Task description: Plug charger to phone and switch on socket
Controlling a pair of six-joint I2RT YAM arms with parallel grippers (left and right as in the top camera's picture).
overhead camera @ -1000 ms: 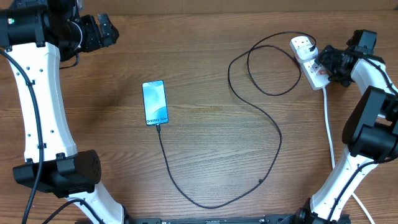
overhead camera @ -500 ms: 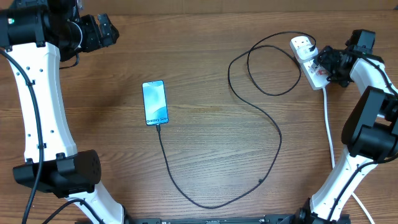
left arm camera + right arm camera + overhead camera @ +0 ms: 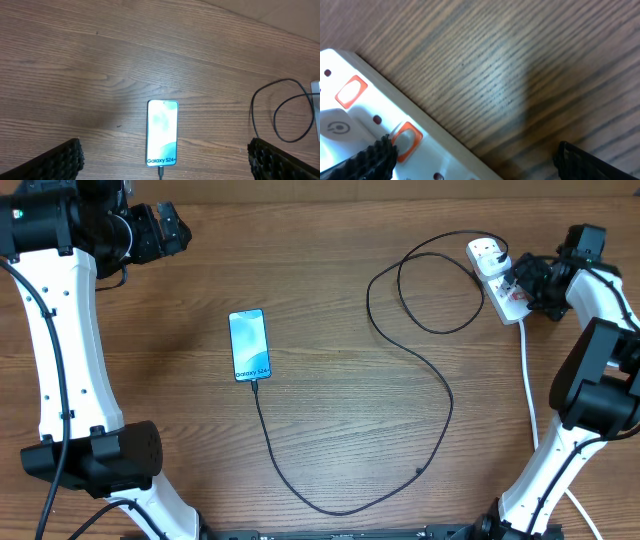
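Observation:
The phone (image 3: 249, 345) lies flat left of centre, its light blue screen showing "Galaxy" text; it also shows in the left wrist view (image 3: 162, 132). The black charger cable (image 3: 440, 385) is plugged into the phone's near end and loops right to its white plug head (image 3: 487, 252) in the socket strip (image 3: 505, 295). My right gripper (image 3: 527, 285) is open right at the strip; in the right wrist view (image 3: 475, 157) its left finger touches an orange-red switch (image 3: 406, 140) on the socket (image 3: 365, 125). My left gripper (image 3: 178, 232) is open and empty, high at the far left.
The strip's thick white cord (image 3: 530, 395) runs down the right side toward the front edge. A second orange-red switch (image 3: 351, 91) shows on the strip. Bare wood table lies around the phone (image 3: 330, 300).

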